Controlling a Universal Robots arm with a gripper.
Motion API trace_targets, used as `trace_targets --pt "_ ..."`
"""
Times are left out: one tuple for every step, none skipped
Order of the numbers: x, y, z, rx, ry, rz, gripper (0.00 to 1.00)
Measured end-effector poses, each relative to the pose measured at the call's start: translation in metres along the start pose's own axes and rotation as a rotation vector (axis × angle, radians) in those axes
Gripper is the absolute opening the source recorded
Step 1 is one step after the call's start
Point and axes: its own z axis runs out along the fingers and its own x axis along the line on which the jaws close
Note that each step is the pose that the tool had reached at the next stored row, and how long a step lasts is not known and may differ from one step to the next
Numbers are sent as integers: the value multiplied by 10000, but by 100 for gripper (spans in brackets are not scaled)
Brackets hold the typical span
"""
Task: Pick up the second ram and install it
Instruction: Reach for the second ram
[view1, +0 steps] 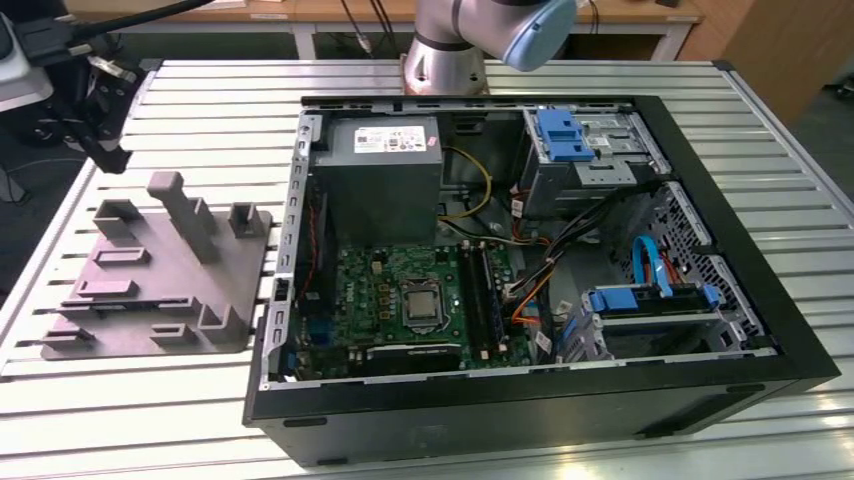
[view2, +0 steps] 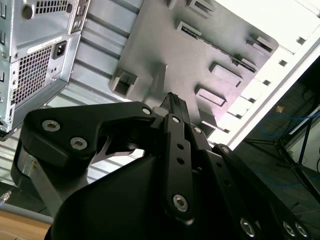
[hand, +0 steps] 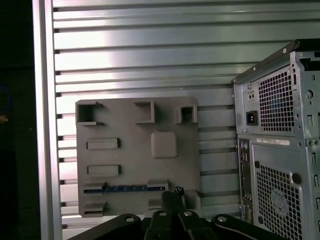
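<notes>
In the first wrist view the second ram (hand: 125, 188) is a thin dark strip with blue marks. It stands on its long edge between two low blocks of the grey holder tray (hand: 135, 130). My gripper (hand: 175, 192) hangs high above the table, fingers pressed together with nothing between them. In the exterior view the gripper (view1: 110, 155) hovers past the far left corner of the tray (view1: 147, 290). The second wrist view shows the fingertips (view2: 172, 98) meeting above the tray (view2: 165, 45).
An open black PC case (view1: 534, 400) lies on the slatted metal table (view1: 200, 100), to the exterior view's right of the tray. Inside are the green board (view1: 387, 290), its long black slots (view1: 483, 290), a grey power supply (view1: 380, 165) and blue-latched drive bays (view1: 567, 135). The tray has upright posts (view1: 180, 210).
</notes>
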Motion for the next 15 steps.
trace_targets --pt "9 -13 3 0 0 0 11" --pt "17 -25 8 -1 -1 -2 11" --pt "24 -37 13 -1 -1 -1 11" --pt "29 -47 18 -1 -1 -1 11" --pt "32 -55 25 0 0 0 11" --pt "34 -63 32 0 0 0 11" --pt "38 -72 40 1 0 0 11" --pt "41 -81 48 -1 0 0 11" --pt "43 -89 57 -1 -1 0 11" --pt "47 -97 65 0 0 0 11" --pt "50 -107 73 0 0 -1 11" --pt "53 -117 80 0 0 -1 11" --pt "57 -129 85 0 0 0 11" --pt "60 -140 90 0 0 -1 11" --pt "63 -151 95 0 -1 -1 11"
